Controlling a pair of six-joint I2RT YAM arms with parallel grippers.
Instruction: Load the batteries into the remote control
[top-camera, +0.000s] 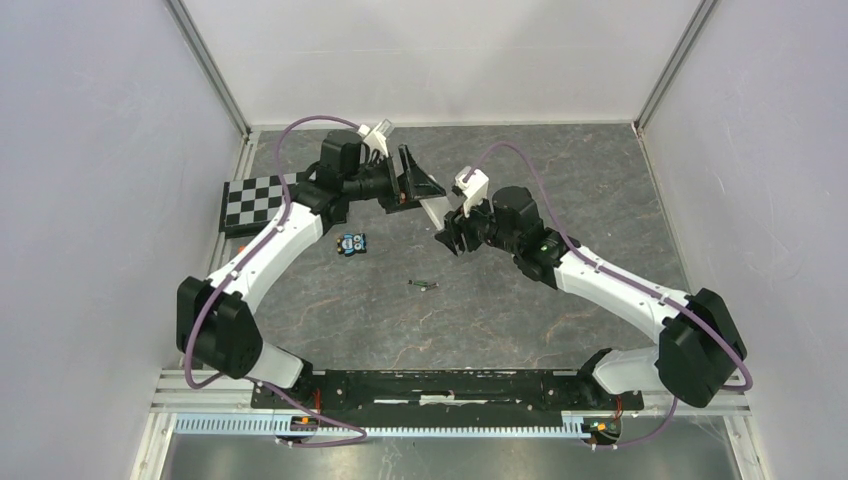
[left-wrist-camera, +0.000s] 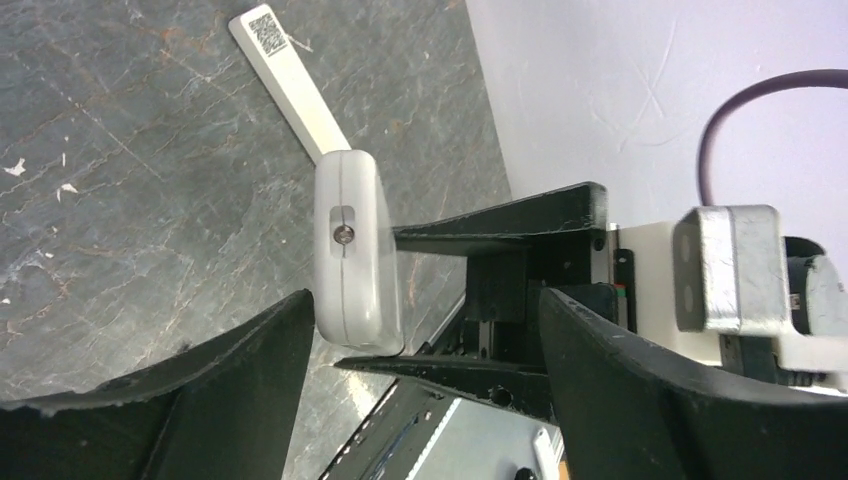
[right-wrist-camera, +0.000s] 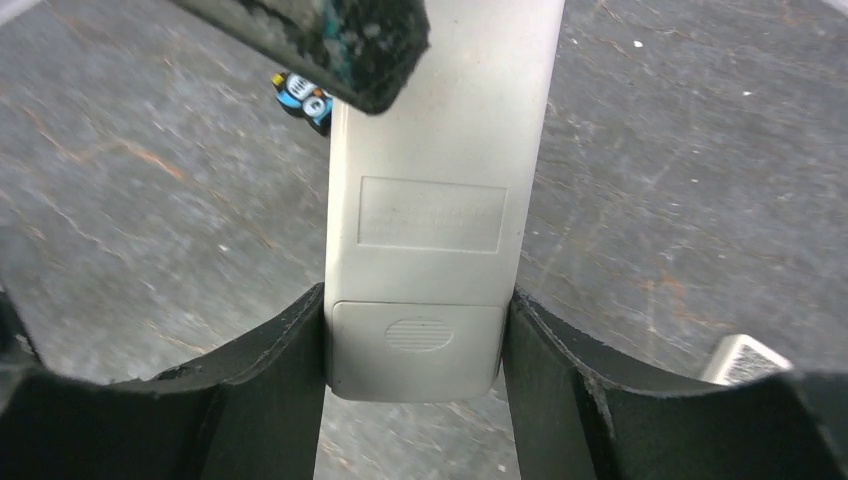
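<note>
The white remote control (right-wrist-camera: 430, 200) hangs above the table, back side up with its ribbed battery cover (right-wrist-camera: 417, 350) closed. My right gripper (right-wrist-camera: 414, 330) is shut on its cover end, one finger pressed against each long side. In the top view the remote (top-camera: 436, 212) slants between the right gripper (top-camera: 452, 232) and the left gripper (top-camera: 424, 190). My left gripper (left-wrist-camera: 425, 300) stands wide open and holds nothing; the remote's thick end (left-wrist-camera: 352, 250) lies just past its fingertips. One left finger (right-wrist-camera: 320, 40) crosses over the remote's far part. A slim dark battery (top-camera: 423, 285) lies on the table, nearer than both grippers.
A small blue and black object (top-camera: 351, 244) sits on the dark stone-patterned table (top-camera: 560, 170), left of the battery; it also shows in the right wrist view (right-wrist-camera: 303, 100). A checkerboard plate (top-camera: 255, 203) lies at the left edge. White walls enclose three sides.
</note>
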